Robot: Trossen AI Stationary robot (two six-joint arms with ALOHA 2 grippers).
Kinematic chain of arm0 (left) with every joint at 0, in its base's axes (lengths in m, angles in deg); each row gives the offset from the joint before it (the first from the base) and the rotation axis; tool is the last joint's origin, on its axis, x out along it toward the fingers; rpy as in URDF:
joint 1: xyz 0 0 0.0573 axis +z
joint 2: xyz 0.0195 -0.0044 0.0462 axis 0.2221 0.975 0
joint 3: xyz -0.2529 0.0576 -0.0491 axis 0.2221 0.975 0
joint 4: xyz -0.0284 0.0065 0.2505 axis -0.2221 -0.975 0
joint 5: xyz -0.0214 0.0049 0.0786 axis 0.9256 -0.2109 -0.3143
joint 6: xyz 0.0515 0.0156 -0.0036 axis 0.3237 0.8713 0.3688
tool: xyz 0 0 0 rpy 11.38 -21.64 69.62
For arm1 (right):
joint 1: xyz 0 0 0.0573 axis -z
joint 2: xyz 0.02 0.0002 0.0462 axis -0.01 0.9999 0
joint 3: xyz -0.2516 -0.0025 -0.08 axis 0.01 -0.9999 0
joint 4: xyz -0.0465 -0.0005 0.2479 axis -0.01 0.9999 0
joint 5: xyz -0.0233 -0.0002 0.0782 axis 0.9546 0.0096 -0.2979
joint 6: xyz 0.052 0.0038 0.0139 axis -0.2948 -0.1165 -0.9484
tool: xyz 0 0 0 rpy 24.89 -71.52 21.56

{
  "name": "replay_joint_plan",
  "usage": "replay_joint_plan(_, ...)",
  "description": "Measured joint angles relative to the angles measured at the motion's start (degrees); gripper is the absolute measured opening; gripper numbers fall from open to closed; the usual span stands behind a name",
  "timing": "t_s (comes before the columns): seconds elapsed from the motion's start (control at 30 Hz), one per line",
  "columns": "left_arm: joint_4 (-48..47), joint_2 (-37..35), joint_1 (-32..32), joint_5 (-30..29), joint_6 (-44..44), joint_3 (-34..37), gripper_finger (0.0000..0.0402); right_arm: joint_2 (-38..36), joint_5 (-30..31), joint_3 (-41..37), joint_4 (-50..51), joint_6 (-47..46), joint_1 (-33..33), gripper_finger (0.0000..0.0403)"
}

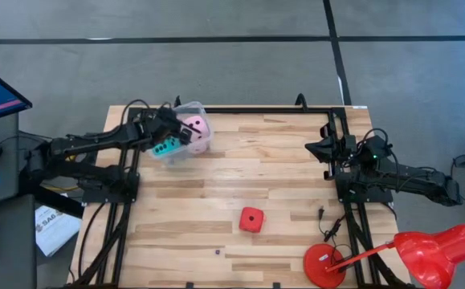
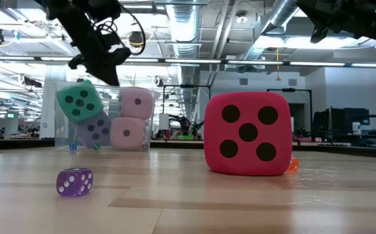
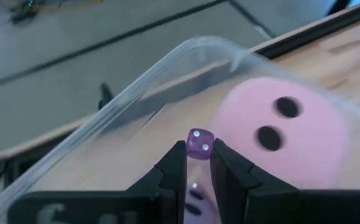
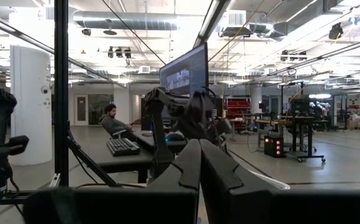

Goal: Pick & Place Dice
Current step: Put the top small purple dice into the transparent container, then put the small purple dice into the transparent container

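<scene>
- Left gripper (image 3: 198, 163): we find it above the clear tub (image 1: 190, 112) at the table's far left, fingers pinching a tiny purple die (image 3: 199, 144).
- Right gripper (image 4: 199, 163): parked at the table's right edge, fingers clenched on nothing.
- Dice in the tub: two pale pink dice (image 2: 132, 118) stacked, a violet-blue die (image 2: 95, 128) and a cyan die (image 2: 80, 101).
- Red die (image 1: 251, 219): on the bare wood with a small orange die beside it, mid-table, well apart from the tub.
- Handling: we judge the big dice soft and light; grip opposite flat faces.
- Obstacles: a second small purple die (image 2: 75, 181) near the front edge; a red lamp (image 1: 413, 253) at the right corner; neither crowds the red die.
</scene>
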Motion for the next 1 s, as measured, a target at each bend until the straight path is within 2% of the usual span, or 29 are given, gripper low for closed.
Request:
replay_joint_plan(0.2, -3.4, 0.01, 2.26, -0.04, -4.88, 0.0, 0.0049, 0.01, 0.0, 0.0, -0.02, 0.0, 0.0, 0.0)
replay_joint_plan(0.43, -3.41, 0.01, 2.7, -0.02, -2.57, 0.0, 0.0053, 0.0, 0.0, 0.0, -0.02, 0.0, 0.0, 0.0)
replay_joint_plan(1.0, -3.31, 0.01, 2.65, 0.0, -2.52, 0.0, 0.013, 0.01, 0.0, 0.0, -0.02, 0.0, 0.0, 0.0)
